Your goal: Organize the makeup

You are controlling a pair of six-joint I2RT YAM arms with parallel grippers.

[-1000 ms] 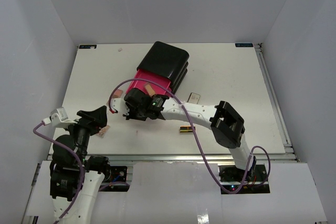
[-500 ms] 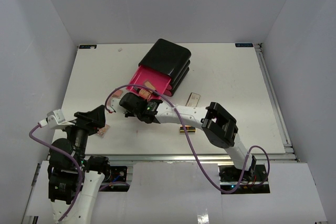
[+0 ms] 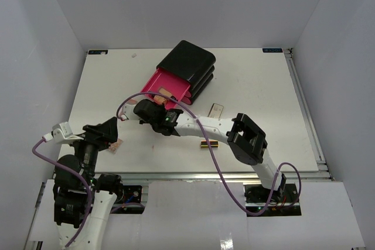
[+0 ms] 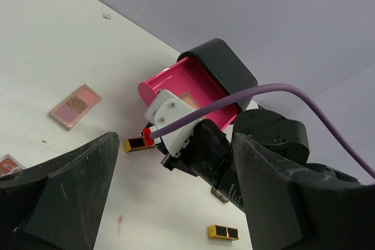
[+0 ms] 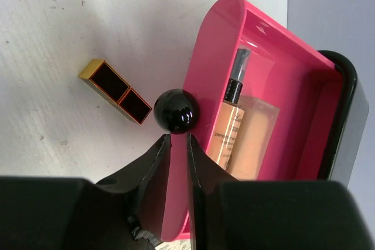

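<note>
Right gripper [image 5: 177, 140]: nearly closed, just short of knob [image 5: 174, 111] of pink drawer [image 5: 214, 45].
Left gripper [image 4: 176, 171]: spread wide, empty.
Technique: slide drawer straight, level, avoiding nearby lipstick [image 5: 114, 91].

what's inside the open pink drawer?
The pink drawer holds a tan bottle with a black neck, lying flat; possibly a second beside it. Near end is hidden behind the right gripper, far end in plain view.
</note>
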